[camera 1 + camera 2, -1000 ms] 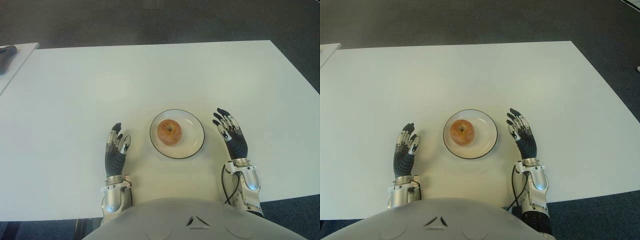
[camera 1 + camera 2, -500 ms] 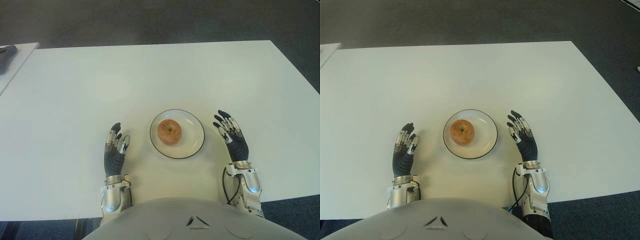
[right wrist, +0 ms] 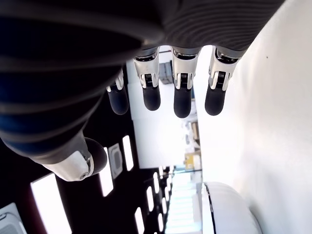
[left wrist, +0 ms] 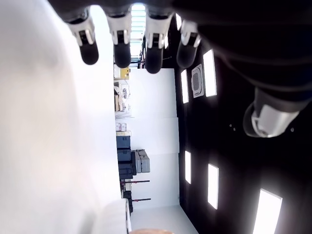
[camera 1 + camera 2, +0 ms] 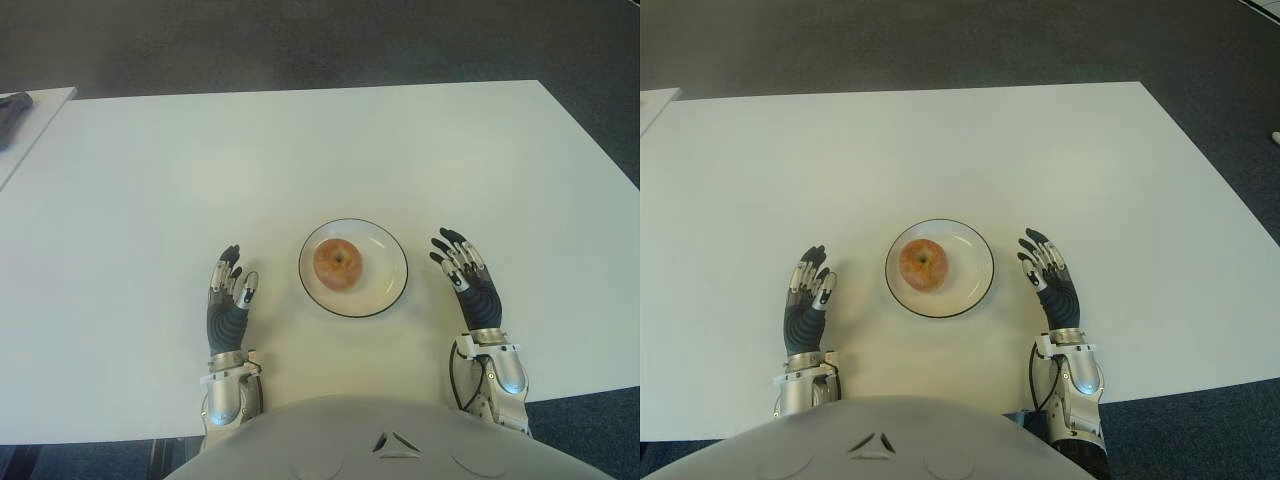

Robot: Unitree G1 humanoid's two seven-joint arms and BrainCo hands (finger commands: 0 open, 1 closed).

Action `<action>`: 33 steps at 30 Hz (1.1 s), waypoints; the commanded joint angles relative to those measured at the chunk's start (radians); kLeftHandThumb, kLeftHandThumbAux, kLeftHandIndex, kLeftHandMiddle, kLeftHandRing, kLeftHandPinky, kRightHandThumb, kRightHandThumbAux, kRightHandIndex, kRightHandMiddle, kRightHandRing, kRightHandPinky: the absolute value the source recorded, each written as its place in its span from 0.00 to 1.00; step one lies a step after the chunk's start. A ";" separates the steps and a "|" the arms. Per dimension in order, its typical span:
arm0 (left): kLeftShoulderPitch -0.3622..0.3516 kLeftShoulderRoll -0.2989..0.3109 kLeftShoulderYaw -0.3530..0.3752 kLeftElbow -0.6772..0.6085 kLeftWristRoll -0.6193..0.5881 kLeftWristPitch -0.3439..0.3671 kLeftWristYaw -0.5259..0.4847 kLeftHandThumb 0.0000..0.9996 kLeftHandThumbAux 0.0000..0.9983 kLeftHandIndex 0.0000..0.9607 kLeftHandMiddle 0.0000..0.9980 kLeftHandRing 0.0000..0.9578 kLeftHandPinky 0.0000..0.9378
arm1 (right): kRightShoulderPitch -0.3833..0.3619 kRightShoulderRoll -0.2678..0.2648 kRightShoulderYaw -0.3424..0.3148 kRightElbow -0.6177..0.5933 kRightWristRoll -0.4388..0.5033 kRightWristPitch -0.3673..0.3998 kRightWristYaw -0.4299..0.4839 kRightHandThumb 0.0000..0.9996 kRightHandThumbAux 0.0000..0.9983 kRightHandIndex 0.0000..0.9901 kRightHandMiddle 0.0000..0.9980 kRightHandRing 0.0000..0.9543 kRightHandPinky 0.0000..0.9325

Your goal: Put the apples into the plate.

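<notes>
Nearest the lower edge, left hand [image 5: 229, 298] and right hand [image 5: 468, 281] flank the plate [image 5: 385, 293], fingers spread, holding nothing. At frame centre, the single visible apple [image 5: 338, 264] sits in the plate on the white surface [image 5: 300, 150]; best practice now is to keep both hands clear and low.

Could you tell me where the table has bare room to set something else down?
The table is bare beyond the plate to its far edge, and outside both hands. It is crowded near the robot: the apple sits in the plate, between the left hand and right hand.
</notes>
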 commanded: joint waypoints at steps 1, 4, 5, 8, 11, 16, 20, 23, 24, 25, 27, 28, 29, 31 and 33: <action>0.015 -0.002 0.001 0.023 0.011 0.038 0.007 0.08 0.43 0.11 0.11 0.09 0.08 | 0.021 0.007 0.003 0.006 0.007 0.022 -0.003 0.43 0.57 0.11 0.12 0.14 0.21; 0.016 -0.003 -0.001 0.019 0.012 0.040 0.006 0.08 0.43 0.11 0.10 0.09 0.09 | 0.014 0.012 0.000 0.035 0.020 -0.029 0.020 0.43 0.58 0.11 0.12 0.14 0.20; 0.016 -0.003 -0.001 0.018 0.012 0.039 0.007 0.09 0.43 0.12 0.10 0.09 0.09 | 0.012 0.011 0.000 0.036 0.020 -0.036 0.024 0.43 0.58 0.11 0.12 0.13 0.20; 0.019 -0.004 -0.003 0.017 0.010 0.033 0.005 0.09 0.43 0.11 0.09 0.08 0.08 | 0.037 -0.002 0.003 -0.020 0.011 0.015 0.006 0.42 0.58 0.11 0.11 0.13 0.19; 0.020 -0.004 -0.004 0.016 0.008 0.032 0.005 0.09 0.43 0.11 0.09 0.07 0.07 | 0.039 -0.002 0.004 -0.028 0.005 0.036 -0.004 0.42 0.58 0.11 0.11 0.13 0.19; 0.026 -0.002 -0.010 0.006 0.011 0.032 0.000 0.09 0.44 0.11 0.09 0.07 0.07 | 0.024 0.006 0.005 -0.002 0.014 -0.005 0.017 0.42 0.58 0.10 0.10 0.12 0.17; 0.029 -0.002 -0.014 0.004 0.020 0.023 0.003 0.08 0.44 0.11 0.09 0.07 0.07 | 0.008 0.010 0.000 0.039 0.024 -0.067 0.044 0.41 0.58 0.10 0.10 0.11 0.17; 0.029 -0.003 -0.014 0.006 0.025 0.020 0.006 0.08 0.44 0.11 0.09 0.07 0.06 | 0.005 0.010 -0.001 0.050 0.028 -0.084 0.052 0.41 0.58 0.10 0.10 0.11 0.18; 0.029 -0.003 -0.015 0.006 0.027 0.019 0.006 0.08 0.44 0.11 0.09 0.07 0.06 | 0.004 0.010 -0.002 0.053 0.028 -0.089 0.054 0.41 0.58 0.10 0.10 0.11 0.18; 0.029 -0.004 -0.016 0.006 0.029 0.018 0.006 0.08 0.44 0.11 0.09 0.07 0.06 | 0.003 0.010 -0.002 0.056 0.028 -0.093 0.056 0.40 0.58 0.10 0.10 0.11 0.17; 0.030 -0.004 -0.018 0.006 0.031 0.014 0.005 0.08 0.43 0.11 0.09 0.07 0.06 | 0.003 0.008 -0.001 0.058 0.027 -0.093 0.057 0.40 0.58 0.10 0.10 0.11 0.17; 0.029 -0.003 -0.019 0.008 0.031 0.008 0.003 0.08 0.43 0.11 0.09 0.07 0.06 | 0.004 0.006 -0.001 0.056 0.024 -0.086 0.055 0.40 0.58 0.10 0.10 0.11 0.17; 0.028 -0.002 -0.020 0.010 0.031 0.003 0.001 0.08 0.43 0.11 0.09 0.07 0.06 | 0.005 0.005 0.000 0.054 0.023 -0.080 0.054 0.41 0.57 0.10 0.10 0.11 0.17; 0.026 0.000 -0.022 0.014 0.032 -0.006 -0.001 0.08 0.43 0.11 0.09 0.06 0.06 | 0.006 0.003 0.001 0.052 0.021 -0.074 0.052 0.41 0.57 0.10 0.10 0.11 0.17; 0.024 0.003 -0.023 0.017 0.034 -0.014 -0.004 0.08 0.43 0.11 0.08 0.06 0.06 | 0.007 0.002 0.001 0.051 0.020 -0.070 0.050 0.41 0.56 0.10 0.10 0.11 0.17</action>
